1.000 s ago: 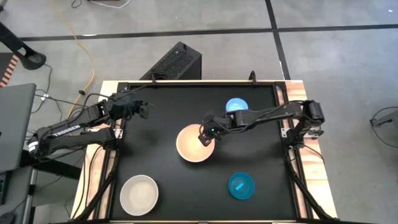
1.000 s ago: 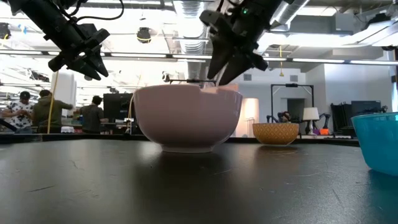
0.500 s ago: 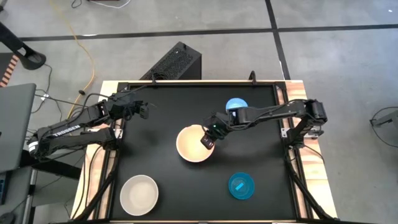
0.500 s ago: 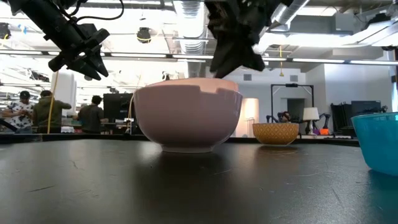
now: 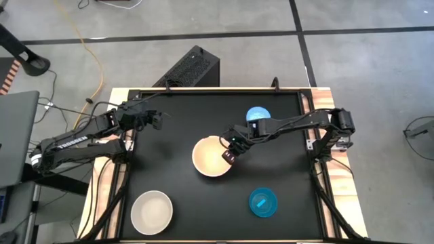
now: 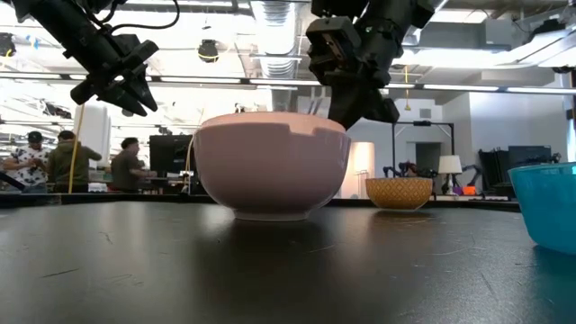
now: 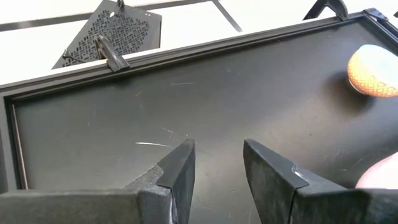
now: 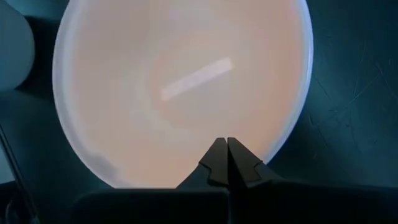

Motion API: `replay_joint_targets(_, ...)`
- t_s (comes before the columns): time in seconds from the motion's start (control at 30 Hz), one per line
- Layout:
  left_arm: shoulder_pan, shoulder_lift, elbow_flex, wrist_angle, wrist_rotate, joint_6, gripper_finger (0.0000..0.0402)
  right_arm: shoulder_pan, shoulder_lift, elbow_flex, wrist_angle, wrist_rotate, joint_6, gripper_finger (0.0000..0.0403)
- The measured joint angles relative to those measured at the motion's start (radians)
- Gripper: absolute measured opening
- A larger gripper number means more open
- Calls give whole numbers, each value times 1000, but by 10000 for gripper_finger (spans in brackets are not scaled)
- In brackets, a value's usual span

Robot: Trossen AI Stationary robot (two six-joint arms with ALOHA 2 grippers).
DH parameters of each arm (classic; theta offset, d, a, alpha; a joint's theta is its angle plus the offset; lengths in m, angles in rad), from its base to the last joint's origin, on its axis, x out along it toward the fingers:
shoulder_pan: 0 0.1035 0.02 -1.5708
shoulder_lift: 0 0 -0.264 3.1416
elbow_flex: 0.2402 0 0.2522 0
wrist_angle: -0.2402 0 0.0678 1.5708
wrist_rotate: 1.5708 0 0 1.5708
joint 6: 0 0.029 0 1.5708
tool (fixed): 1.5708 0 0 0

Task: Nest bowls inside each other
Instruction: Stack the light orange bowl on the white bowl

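The pale pink bowl (image 5: pixel 213 156) stands upright on its base at the middle of the black table (image 5: pixel 183 176). My right gripper (image 8: pixel 222 144) is shut and slants down over the inside of that bowl, just within its right rim (image 5: pixel 234 161). No rim shows between the fingers. A white bowl (image 5: pixel 151 211) sits near left, a teal bowl (image 5: pixel 263 202) near right and a light blue bowl (image 5: pixel 257 114) at the far right. My left gripper (image 7: pixel 214 168) hangs open above the table's far left, with nothing between its fingers. My right gripper comes at the pink bowl from above and from the table's right, slanting down, its shut fingertips (image 6: pixel 353 117) level with the rim (image 6: pixel 345 133). Whether they touch the bowl I cannot tell. The bowl stands flat on the table.
A raised black frame (image 5: pixel 203 91) runs round the table. Bare table lies between the bowls, widest at the far left under my left arm (image 5: pixel 81 139). People stand in the room behind (image 6: pixel 63 162), far from the table.
My right gripper has shut from wide open. It has tipped and sunk a little, shifting toward the pink bowl's right rim. The bowl has stayed where it was.
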Motion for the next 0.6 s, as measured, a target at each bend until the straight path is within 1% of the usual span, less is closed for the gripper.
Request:
replay_joint_targets(0.1,0,0,0,0,0,-1,125,0,0,0,12,-7,1,4)
replay_joint_targets(0.33,0,0,0,0,0,-2,125,26,0,0,22,-100,-8,2)
replay_joint_targets(0.6,0,0,0,0,-1,0,125,37,0,0,15,-94,-7,1)
